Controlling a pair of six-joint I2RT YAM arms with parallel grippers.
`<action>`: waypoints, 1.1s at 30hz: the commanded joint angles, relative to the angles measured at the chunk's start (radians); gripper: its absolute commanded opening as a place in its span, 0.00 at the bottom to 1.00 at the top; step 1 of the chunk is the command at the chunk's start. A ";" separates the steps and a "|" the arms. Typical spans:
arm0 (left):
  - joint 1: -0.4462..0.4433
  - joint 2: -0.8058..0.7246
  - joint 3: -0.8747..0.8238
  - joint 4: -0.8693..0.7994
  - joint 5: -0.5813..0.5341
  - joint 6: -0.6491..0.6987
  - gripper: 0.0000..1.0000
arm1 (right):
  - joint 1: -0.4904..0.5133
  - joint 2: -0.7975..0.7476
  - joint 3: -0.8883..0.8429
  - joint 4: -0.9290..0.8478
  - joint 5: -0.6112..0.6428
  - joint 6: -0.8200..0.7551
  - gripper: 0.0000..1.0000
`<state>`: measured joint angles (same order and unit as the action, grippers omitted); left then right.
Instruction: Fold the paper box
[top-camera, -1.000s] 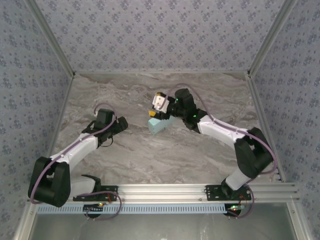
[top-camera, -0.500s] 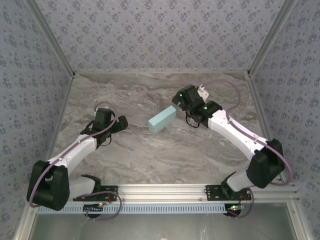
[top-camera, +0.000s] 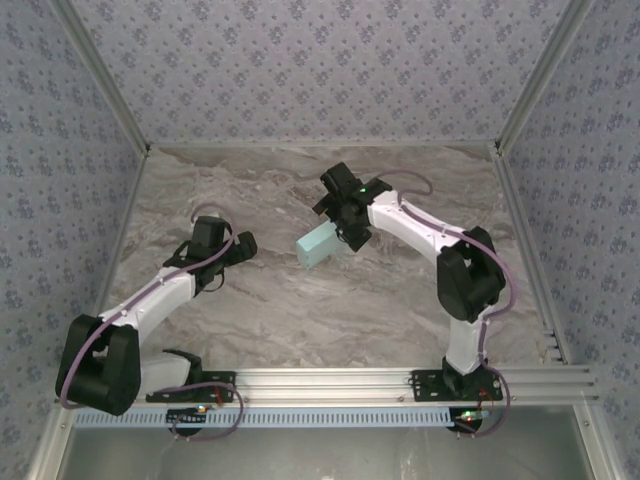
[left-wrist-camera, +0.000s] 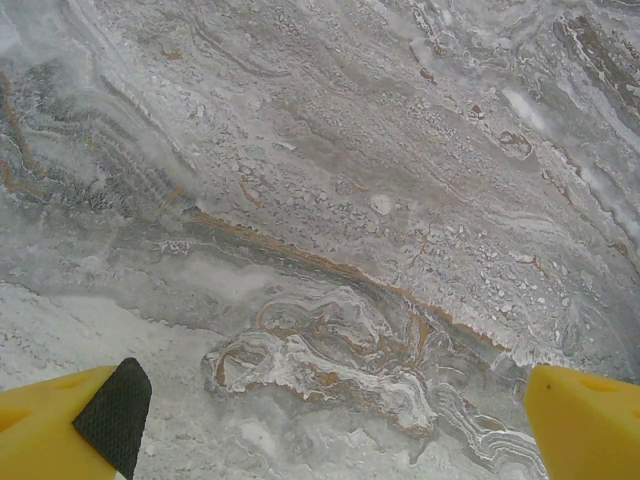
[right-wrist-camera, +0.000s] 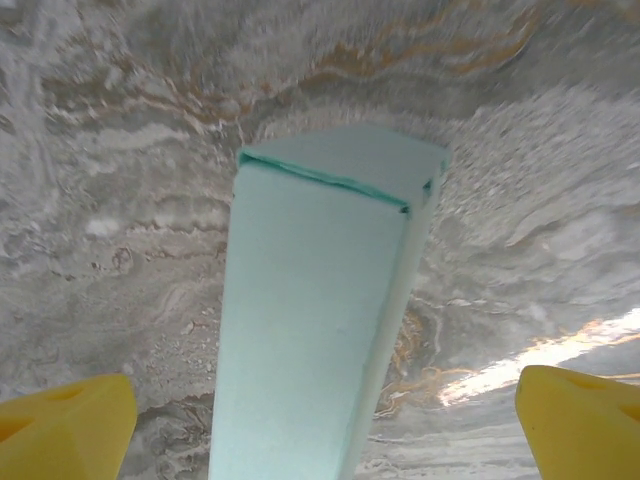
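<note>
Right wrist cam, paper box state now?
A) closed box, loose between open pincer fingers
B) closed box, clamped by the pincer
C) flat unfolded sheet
A: the paper box is folded shut and lies between the right pincer's spread fingers, marble table showing on both sides.

Paper box (right-wrist-camera: 310, 330): smooth, matt thin card, between the right pincer's (right-wrist-camera: 325, 420) yellow plastic fingers (right-wrist-camera: 60, 425). Surface (left-wrist-camera: 350, 180): veined marble-look finish.
</note>
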<state>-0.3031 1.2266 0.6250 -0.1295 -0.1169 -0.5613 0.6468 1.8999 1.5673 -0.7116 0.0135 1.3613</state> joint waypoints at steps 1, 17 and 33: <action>-0.007 0.002 -0.010 0.013 0.002 0.003 0.99 | -0.001 0.062 0.044 0.056 -0.126 -0.022 0.99; -0.007 0.040 -0.013 0.025 0.002 0.003 0.99 | -0.091 0.012 -0.229 0.566 -0.642 -0.360 0.61; -0.109 0.046 0.102 -0.084 -0.315 0.110 0.99 | -0.333 -0.294 -0.581 0.430 -0.443 -0.648 0.97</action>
<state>-0.3695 1.2995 0.6601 -0.1684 -0.2535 -0.5243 0.3206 1.7119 0.9825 -0.1543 -0.5503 0.8680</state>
